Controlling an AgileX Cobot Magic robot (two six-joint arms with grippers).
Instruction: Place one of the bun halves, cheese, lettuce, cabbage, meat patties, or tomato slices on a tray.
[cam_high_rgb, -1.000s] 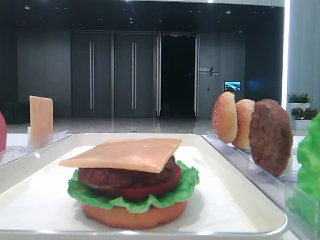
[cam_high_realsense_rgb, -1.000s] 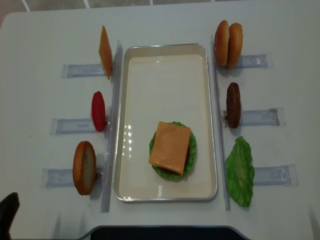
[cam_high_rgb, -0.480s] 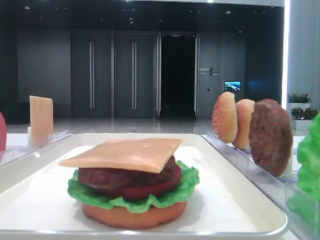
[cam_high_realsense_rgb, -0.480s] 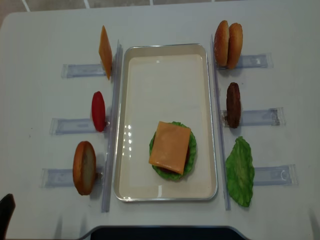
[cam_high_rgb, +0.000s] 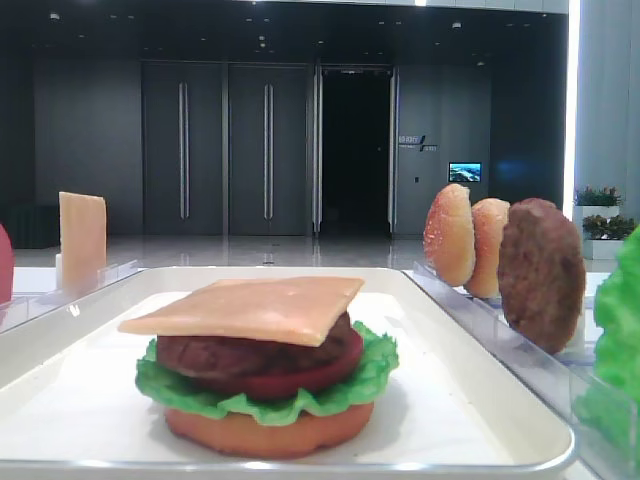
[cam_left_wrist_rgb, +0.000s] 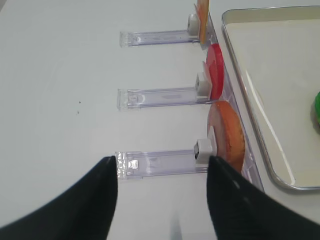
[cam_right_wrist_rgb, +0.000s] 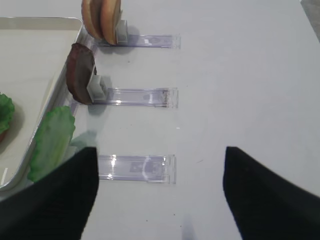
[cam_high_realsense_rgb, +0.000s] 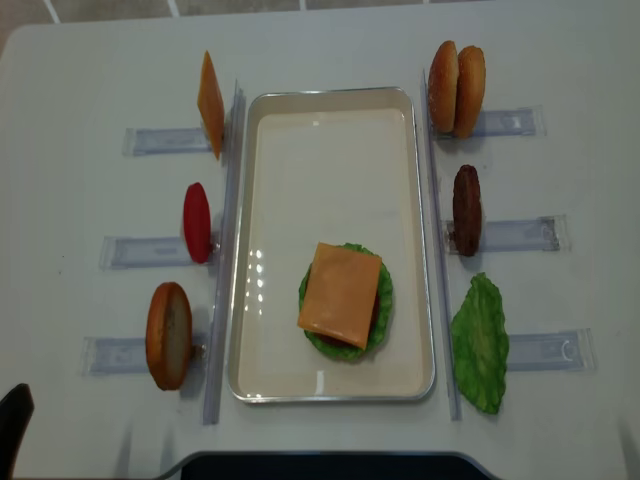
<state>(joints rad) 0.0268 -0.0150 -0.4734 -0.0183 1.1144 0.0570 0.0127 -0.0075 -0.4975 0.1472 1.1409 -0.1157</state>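
Left gripper (cam_left_wrist_rgb: 162, 200): fingers apart, empty | right gripper (cam_right_wrist_rgb: 160, 192): wide, empty | watch out: you could bump the standing bun half (cam_left_wrist_rgb: 226, 134) and tip it.

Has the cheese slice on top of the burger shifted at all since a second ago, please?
No. The cheese slice lies in the same spot on the burger, equally far from the tray's near rim in the overhead view.

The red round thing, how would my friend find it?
Start at the white tray mid-table, then look along its left side. Three foods stand on edge in clear racks there; the tomato slice is the middle one, the only red disc, between orange cheese and a tan bun.
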